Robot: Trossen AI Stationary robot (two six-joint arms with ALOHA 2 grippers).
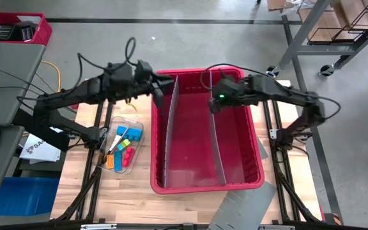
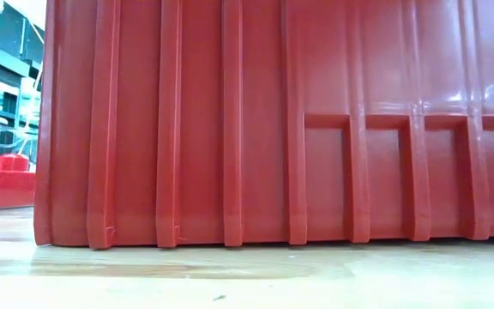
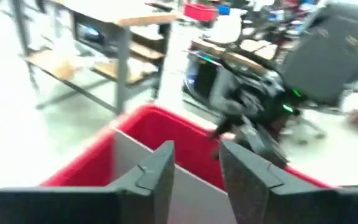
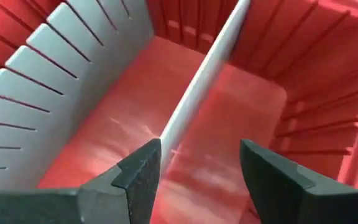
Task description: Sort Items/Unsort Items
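The items (image 1: 123, 149), blue, red, orange, yellow and green blocky pieces with a thin dark stick, lie in a clear tray (image 1: 135, 125) on the table left of the red bin (image 1: 206, 131). My left gripper (image 1: 161, 91) is open and empty above the bin's far left rim; in the left wrist view (image 3: 196, 171) its fingers stand apart over the left grey divider. My right gripper (image 1: 214, 102) is open and empty above the bin's far middle; in the right wrist view (image 4: 199, 171) it stands over the right divider (image 4: 197, 87).
Two grey dividers (image 1: 170, 128) (image 1: 214, 131) split the red bin into three bare compartments. The bin's near wall (image 2: 273, 120) fills the low view. A grey slotted sheet (image 1: 238, 214) lies at the table's near right edge. A red crate (image 1: 18, 30) stands far left, off the table.
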